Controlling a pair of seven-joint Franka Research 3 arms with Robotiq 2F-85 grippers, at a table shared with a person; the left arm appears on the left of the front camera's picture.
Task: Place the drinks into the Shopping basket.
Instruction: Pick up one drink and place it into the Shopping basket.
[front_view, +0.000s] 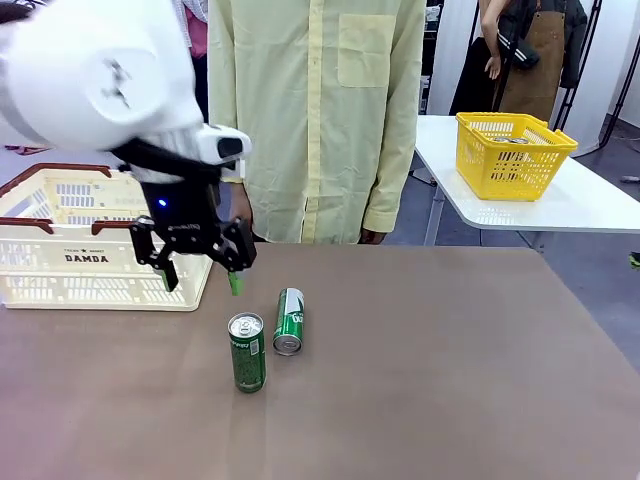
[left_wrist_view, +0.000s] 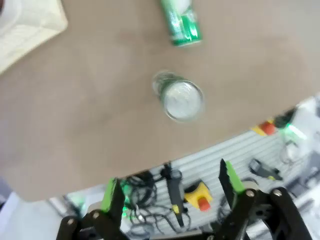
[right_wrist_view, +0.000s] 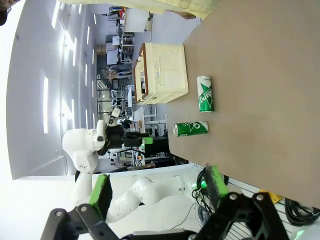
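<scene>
Can (front_view: 247, 352) stands upright below left end effector (front_view: 203, 282); jaws apart.

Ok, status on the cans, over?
Left gripper open, hovering by the Shopping basket. Right gripper open, off the table edge. Upright can and lying can both on table, outside basket. Nothing in the way.

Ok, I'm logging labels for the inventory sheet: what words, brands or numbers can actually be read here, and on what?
"DAMDA": on the side wall of the Shopping basket.
Small line of print just above it: too small to read.
Upright green can: white lettering down its side, too blurred to read.
Lying green can: white marks, not legible.
No numbers or signs can be read.
</scene>
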